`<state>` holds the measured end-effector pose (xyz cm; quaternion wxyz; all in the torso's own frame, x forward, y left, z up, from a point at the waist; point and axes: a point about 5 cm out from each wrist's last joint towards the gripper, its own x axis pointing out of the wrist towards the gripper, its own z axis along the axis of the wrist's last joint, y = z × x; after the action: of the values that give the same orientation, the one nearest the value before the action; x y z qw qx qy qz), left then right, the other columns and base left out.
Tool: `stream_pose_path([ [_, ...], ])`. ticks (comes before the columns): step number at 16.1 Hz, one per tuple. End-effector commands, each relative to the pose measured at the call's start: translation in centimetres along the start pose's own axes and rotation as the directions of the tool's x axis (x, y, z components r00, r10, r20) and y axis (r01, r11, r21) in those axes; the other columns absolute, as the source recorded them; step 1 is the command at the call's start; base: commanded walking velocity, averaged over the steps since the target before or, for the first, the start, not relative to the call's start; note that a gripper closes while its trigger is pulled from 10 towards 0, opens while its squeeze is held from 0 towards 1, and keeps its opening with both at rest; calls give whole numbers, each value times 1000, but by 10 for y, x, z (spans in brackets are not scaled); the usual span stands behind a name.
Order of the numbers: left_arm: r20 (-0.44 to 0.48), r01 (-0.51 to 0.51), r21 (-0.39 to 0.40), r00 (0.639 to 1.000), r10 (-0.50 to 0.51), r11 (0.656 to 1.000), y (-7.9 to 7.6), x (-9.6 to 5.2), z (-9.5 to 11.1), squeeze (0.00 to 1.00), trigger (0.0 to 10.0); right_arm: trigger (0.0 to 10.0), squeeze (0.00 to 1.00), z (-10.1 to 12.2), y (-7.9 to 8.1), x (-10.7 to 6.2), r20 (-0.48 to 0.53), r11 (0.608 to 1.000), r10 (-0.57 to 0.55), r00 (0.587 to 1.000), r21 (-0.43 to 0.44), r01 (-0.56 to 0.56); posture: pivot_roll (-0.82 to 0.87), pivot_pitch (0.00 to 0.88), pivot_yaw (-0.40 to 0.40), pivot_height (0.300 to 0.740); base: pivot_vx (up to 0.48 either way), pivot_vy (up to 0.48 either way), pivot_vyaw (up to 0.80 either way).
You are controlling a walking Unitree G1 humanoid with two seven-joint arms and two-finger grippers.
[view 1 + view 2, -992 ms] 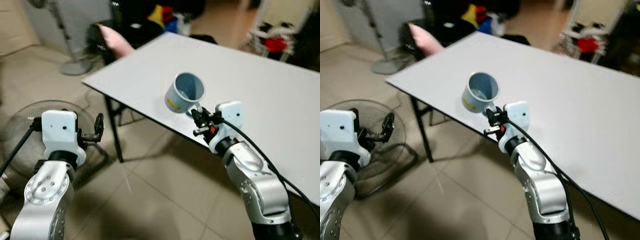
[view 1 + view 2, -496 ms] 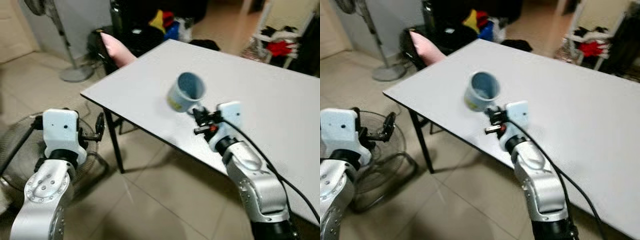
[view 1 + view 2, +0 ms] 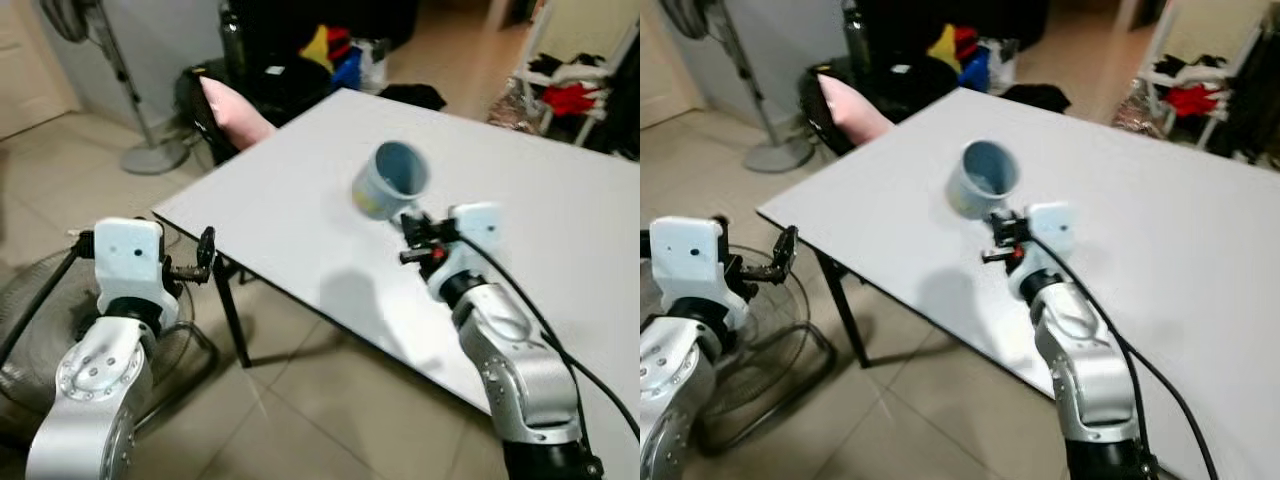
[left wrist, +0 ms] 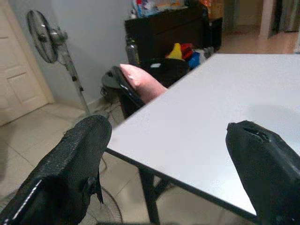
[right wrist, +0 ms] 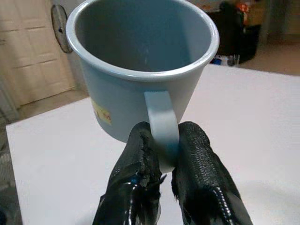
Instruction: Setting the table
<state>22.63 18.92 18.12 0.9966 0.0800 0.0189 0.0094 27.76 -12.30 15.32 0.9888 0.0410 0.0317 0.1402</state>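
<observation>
A pale blue mug (image 3: pixel 390 179) with a yellow label hangs in the air above the white table (image 3: pixel 560 210), tipped toward me. My right gripper (image 3: pixel 412 222) is shut on its handle (image 5: pixel 161 129); the two black fingers (image 5: pixel 140 154) pinch it from both sides. The mug's inside looks empty. Off the table's near corner, over the floor, my left gripper (image 3: pixel 205 255) is held open and holds nothing. In the left wrist view its fingers (image 4: pixel 79 159) stand wide apart, pointing at the table's corner.
A black chair with a pink cushion (image 3: pixel 232 105) stands at the table's far left side. A floor fan (image 3: pixel 40 320) lies on the tiles under my left arm, and a standing fan (image 3: pixel 130 90) rises further back. Clutter and a rack (image 3: pixel 575 95) fill the background.
The camera has moved closer to the table. My right gripper has carried the mug further in over the tabletop, away from the near edge. The left gripper stays open.
</observation>
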Motion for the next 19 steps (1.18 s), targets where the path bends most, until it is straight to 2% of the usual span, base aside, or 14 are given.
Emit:
stream_pose_path([
  [1, -4, -15, 8, 1000, 15, 1000, 5, 1, -1, 0, 10000, 10000, 0, 8, 8, 2, 36, 1000, 25, 999, -5, -25, -61, 0, 55, 740, 371, 0, 0],
  [8, 7, 12, -3, 1000, -12, 1000, -1, 12, -2, 0, 10000, 10000, 0, 9, -2, 3, 50, 999, -43, 998, -17, 44, -86, 0, 75, 740, 368, 0, 0],
  [10, 0, 2, 21, 1000, -2, 1000, -1, 17, -2, 0, 10000, 10000, 0, 7, -4, 2, 32, 997, -70, 997, -24, 71, -93, 0, 87, 740, 174, 0, 0],
  [13, 3, 21, 29, 1000, -21, 999, -2, 21, -2, 0, 10000, 10000, 0, 2, -11, 0, 10, 993, -118, 993, -15, 118, -100, 0, 99, 740, 0, 0, -775],
  [19, 3, 34, 39, 999, -34, 999, -2, 29, -4, 0, 10000, 10000, 0, -1, -15, -6, 3, 987, -159, 987, -10, 159, -126, 0, 113, 740, 0, 480, -775],
])
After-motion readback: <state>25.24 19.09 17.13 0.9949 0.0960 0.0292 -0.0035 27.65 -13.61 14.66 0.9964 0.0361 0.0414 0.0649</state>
